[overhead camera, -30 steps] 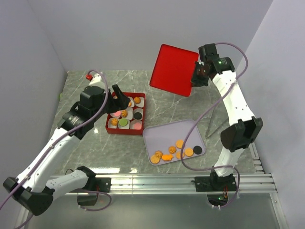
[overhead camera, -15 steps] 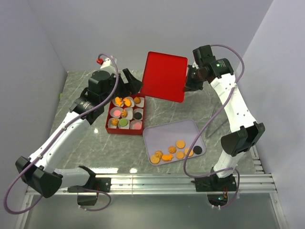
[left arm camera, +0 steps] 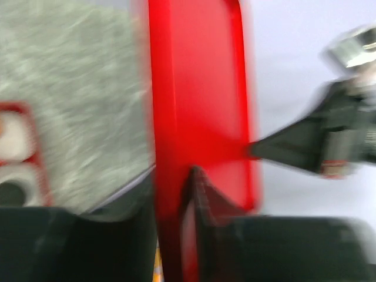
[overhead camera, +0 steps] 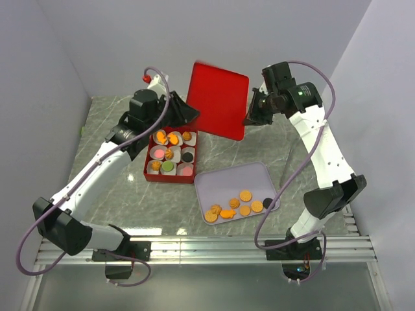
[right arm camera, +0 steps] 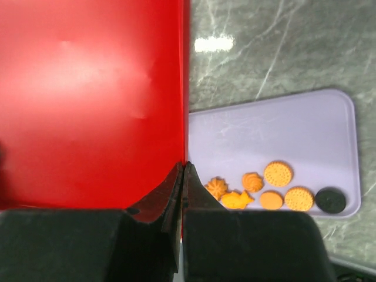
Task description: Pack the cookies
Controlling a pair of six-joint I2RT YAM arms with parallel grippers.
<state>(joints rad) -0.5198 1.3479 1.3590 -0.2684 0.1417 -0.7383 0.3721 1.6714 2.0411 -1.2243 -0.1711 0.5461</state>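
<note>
The table [overhead camera: 117, 194] carries all items but one. A red lid [overhead camera: 217, 100] is held clear of the table, tilted, between the two hands. The left hand [overhead camera: 188, 113] is at the lid's left edge. In the blurred left wrist view its fingers lie against both faces of that edge, closed on it. The right hand [overhead camera: 248, 120] is at the lid's right edge, its fingers pinched nearly together on the rim.

A lavender tray [overhead camera: 224, 184] lies flat on the table below the right hand. A red box [overhead camera: 148, 175] with compartments lined with white paper cups [overhead camera: 156, 165] lies below the left hand, just beside the tray.

The cookies [overhead camera: 245, 195] are in two places. Several orange ones and one black one lie loose at the near side of the tray. Others sit in the cups inside the box.
</note>
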